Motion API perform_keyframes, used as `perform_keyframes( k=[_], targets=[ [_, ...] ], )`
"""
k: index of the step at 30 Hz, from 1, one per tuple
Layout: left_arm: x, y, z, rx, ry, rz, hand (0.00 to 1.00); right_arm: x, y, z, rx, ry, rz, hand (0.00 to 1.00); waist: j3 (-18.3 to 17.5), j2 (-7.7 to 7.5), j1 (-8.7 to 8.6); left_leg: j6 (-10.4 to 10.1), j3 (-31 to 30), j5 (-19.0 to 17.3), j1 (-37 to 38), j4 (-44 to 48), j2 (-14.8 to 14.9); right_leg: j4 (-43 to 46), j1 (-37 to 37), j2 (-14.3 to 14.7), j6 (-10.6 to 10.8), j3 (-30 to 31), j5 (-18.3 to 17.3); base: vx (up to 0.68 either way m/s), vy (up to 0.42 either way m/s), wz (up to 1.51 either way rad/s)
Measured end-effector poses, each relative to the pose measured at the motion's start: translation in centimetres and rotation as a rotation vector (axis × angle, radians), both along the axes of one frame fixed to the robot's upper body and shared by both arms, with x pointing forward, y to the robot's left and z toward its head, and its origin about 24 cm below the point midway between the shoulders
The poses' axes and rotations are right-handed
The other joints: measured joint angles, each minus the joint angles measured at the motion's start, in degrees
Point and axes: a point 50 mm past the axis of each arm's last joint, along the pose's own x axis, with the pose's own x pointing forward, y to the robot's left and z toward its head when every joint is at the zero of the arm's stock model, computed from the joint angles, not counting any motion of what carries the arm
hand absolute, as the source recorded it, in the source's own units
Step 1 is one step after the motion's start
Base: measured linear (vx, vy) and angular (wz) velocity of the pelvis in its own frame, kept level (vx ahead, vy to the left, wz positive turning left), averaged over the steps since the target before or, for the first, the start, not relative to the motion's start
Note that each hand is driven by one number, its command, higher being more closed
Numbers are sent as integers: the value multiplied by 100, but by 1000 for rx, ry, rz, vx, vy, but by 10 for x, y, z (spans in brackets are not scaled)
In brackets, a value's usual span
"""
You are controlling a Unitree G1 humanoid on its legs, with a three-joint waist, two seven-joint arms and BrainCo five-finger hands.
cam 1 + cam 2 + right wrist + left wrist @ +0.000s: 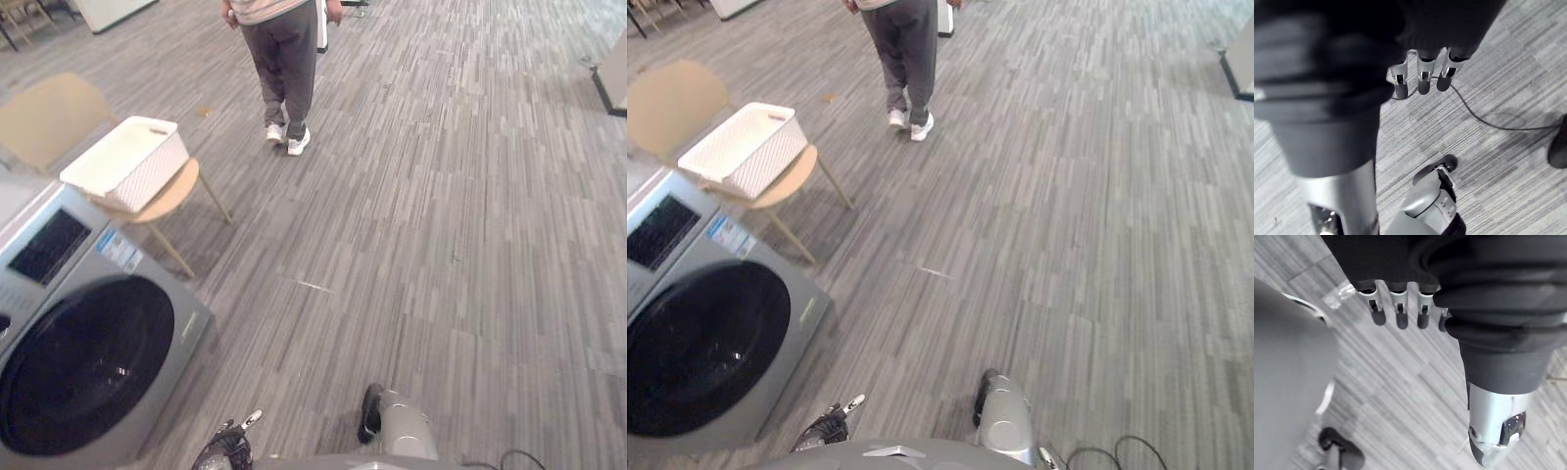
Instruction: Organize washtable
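Observation:
A grey washing machine [88, 333] with a dark round door stands at the left. Behind it, a white slatted basket [127, 162] rests on the seat of a tan chair [59, 117]. My left hand [1399, 308] hangs low over the carpet with relaxed, nearly straight fingers and holds nothing; it also peeks in at the lower edge of the left eye view, left hand [227, 448]. My right hand [1422, 78] hangs over the carpet too, fingers relaxed and empty.
A person [284, 59] in grey trousers and white shoes stands on the striped grey carpet straight ahead, facing away. A pale piece of furniture [612, 78] shows at the far right edge.

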Motion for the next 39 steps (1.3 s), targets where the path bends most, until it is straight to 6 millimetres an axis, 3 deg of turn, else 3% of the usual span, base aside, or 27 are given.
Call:
perform_keyframes(
  k=[2,5,6,8,9,11,12,13,14,15,16,17,18,20,22,24,25,26,27,28,29,31,32,33,34,36,39],
  targets=[
    [-5,3,0,-8,3,37,0,1,-2,0,-5,3,11,0,31,115,90,-103,-296,206,-587,1633,195,-89,606,355,-186,147,-349,519,-214,-60],
    [-8,18,3,37,-12,44,0,26,-5,2,-18,-35,122,0,-7,-184,167,-126,-98,-220,-1428,1763,-102,-838,1578,547,-163,516,-491,500,-158,-54],
    [-7,22,4,52,-18,33,0,40,-5,3,-26,-61,167,0,2,-248,227,-125,43,-352,-1719,1320,-144,-1054,1770,587,-142,674,-482,582,-138,-100],
    [-14,26,4,73,9,10,0,81,0,7,-44,-144,259,0,88,-400,390,-252,190,-381,-2001,-1277,-401,-1529,2247,580,7,1054,-447,111,-100,-104],
    [-18,26,3,76,22,3,0,88,1,9,-54,-163,288,0,71,-411,403,-368,178,-262,-1984,-2247,-483,-1661,2358,570,52,1121,-491,-248,-83,-63],
    [-23,15,0,56,38,-1,0,100,-7,15,-101,-200,335,0,-57,-213,453,-776,-94,74,-2200,-3944,-501,-1971,2671,711,287,1315,-662,10,87,-50],
    [-33,13,-2,48,65,7,0,103,-8,16,-107,-208,341,0,-65,-163,488,-726,-113,96,-2353,-3921,-529,-1988,2956,654,448,1405,-899,481,279,-70],
    [-49,15,-4,44,117,23,0,98,-2,13,-89,-197,336,0,-134,-345,598,-465,-204,694,-2204,-3618,-766,-1757,3226,353,667,1571,-1108,619,280,-63],
    [-54,18,-4,47,134,36,0,92,-1,11,-81,-184,333,0,-234,-446,608,-333,-223,892,-2125,-3554,-934,-1371,3132,194,764,1630,-1163,725,242,-48],
    [-61,23,-4,57,149,52,0,79,1,8,-64,-157,321,0,-359,-624,607,-124,-390,926,-1953,-3437,-1270,96,2609,-169,887,1700,-1116,666,274,-6],
    [-60,32,-2,76,154,47,0,63,5,4,-34,-123,262,0,-240,-856,568,179,-316,564,-1506,-3238,-1609,2024,2029,-657,958,1709,-91,529,245,9],
    [-60,33,-2,78,158,46,0,59,7,3,-27,-112,251,0,-238,-875,553,190,-310,520,-1437,-3213,-1645,2290,1950,-718,983,1709,195,411,219,37],
    [-60,37,-2,84,160,35,0,42,10,0,3,-62,238,0,-239,-894,435,274,-373,213,-1086,-3168,-1782,3274,1565,-953,1164,1686,866,243,115,19],
    [-51,33,-2,75,152,2,0,29,12,-2,28,-30,225,0,-182,-753,424,289,-433,-95,-348,-3452,-1729,3909,989,-930,832,1585,284,144,59,-1],
    [-33,27,-2,78,117,-77,0,20,8,-2,25,-7,217,0,-83,-535,344,260,-414,-203,600,-4155,-1548,3163,317,-916,650,958,-427,-143,-7,-3],
    [-16,22,0,71,75,-84,0,16,6,-2,21,0,198,0,-57,-441,270,213,-460,-462,948,-4376,-1417,1991,-114,-894,704,660,-428,-305,49,11],
    [1,18,2,69,31,-103,0,11,9,-2,31,13,184,0,-24,-392,271,61,-508,-743,1191,-4440,-1298,-15,-265,-769,965,571,79,-179,25,25],
    [9,17,4,72,11,-116,0,6,10,-3,38,20,169,0,-15,-439,256,12,-557,-848,1253,-4446,-1304,-803,-298,-769,1049,578,356,231,-116,43],
    [20,12,6,66,-19,-133,0,-2,14,-4,50,35,112,0,-16,-543,243,-53,-682,-1080,1396,-4444,-1373,-1558,-481,-883,1139,702,792,674,-272,49],
    [23,2,5,37,-30,-119,0,-7,12,-3,48,50,100,0,-76,-523,167,41,-750,-1305,1551,-4435,-1264,-1094,-622,-810,973,876,1302,952,-286,43],
    [15,-13,1,-10,-25,-70,0,-11,8,-2,37,58,119,0,-209,-225,97,228,-754,-1417,1677,-4272,-1043,-284,-905,-600,778,995,959,831,-217,12],
    [15,-16,2,-29,-49,-40,0,-3,3,-1,26,28,82,0,-235,-137,106,-57,-673,-1204,1395,-3101,-845,314,-885,-469,611,1121,640,658,-261,-12],
    [15,-18,2,-37,-48,-26,0,-4,-1,0,13,18,50,0,-216,-24,74,-215,-847,-738,929,-1507,-594,473,-497,-340,530,995,307,580,-335,-6],
    [11,-19,1,-40,-39,-28,0,-5,-2,0,8,19,40,0,-190,94,81,-416,-1032,435,429,-111,-342,476,-23,-195,378,909,-49,541,-236,-7],
    [10,-18,1,-39,-36,-35,0,-3,-3,1,4,17,51,0,-164,111,102,-547,-1102,624,189,609,-281,471,213,-129,324,897,-175,532,-162,-24],
    [17,-11,3,-23,-61,-53,0,15,-7,2,-14,-3,155,0,-116,57,133,-229,-992,145,-758,2237,-290,-1,1203,115,289,988,-508,693,-115,-38],
    [32,-3,12,33,-126,-122,0,57,-4,6,-56,-85,329,0,-40,-158,298,-138,-207,-472,-1565,1264,-348,-567,1932,157,349,1496,-745,596,-2,-83]
  ],
)
